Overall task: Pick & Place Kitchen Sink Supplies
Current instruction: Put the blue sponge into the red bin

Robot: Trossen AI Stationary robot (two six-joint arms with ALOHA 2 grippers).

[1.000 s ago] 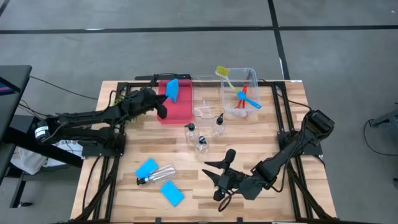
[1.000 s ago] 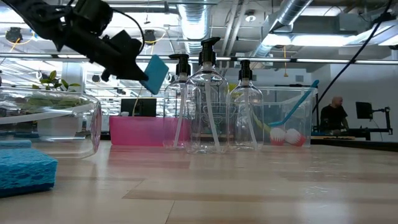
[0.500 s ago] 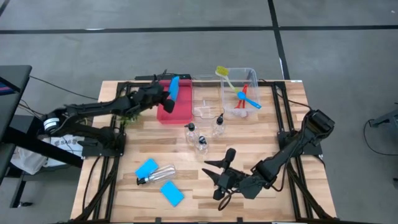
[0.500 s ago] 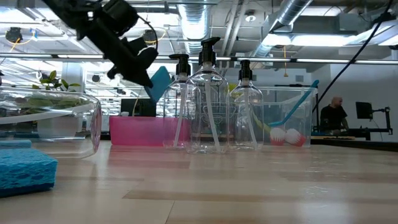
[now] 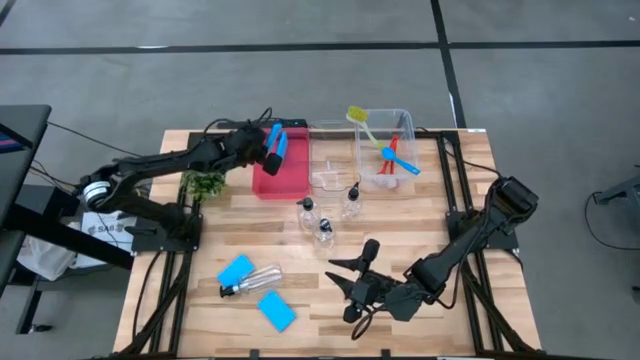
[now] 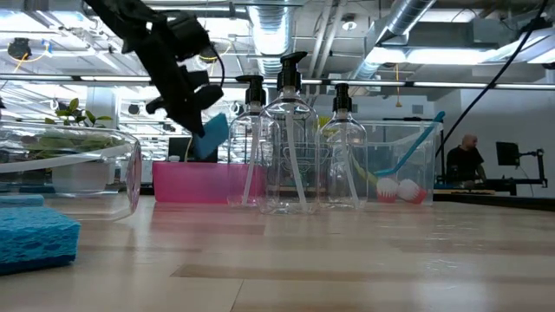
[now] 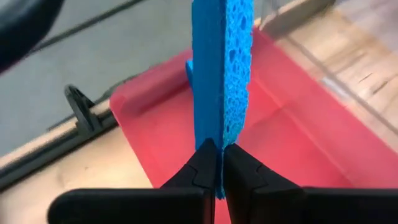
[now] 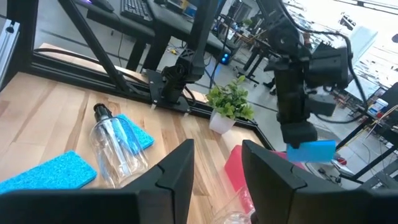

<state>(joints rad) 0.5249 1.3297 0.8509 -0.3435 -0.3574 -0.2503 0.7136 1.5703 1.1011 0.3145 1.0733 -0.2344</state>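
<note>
The left gripper (image 5: 272,150) hangs over the tray (image 5: 290,176), clamping a sponge (image 5: 279,141) that stands on edge just above it. Right of the gripper sit two bins (image 5: 330,170), the farther holding brushes (image 5: 392,155). Three bottles (image 5: 322,226) stand in front of the bins. A plant (image 5: 204,183) sits left of the tray. Well in front of the gripper, toward the near edge, lie two more sponges (image 5: 236,269) and a fallen bottle (image 5: 256,280); the right gripper (image 5: 352,281) rests to their right.

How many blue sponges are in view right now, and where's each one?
4. One sponge is pinched on edge in the left gripper above the red tray; another stands in the tray by its back wall; two lie flat near the table's front, either side of a toppled bottle: and.
</note>
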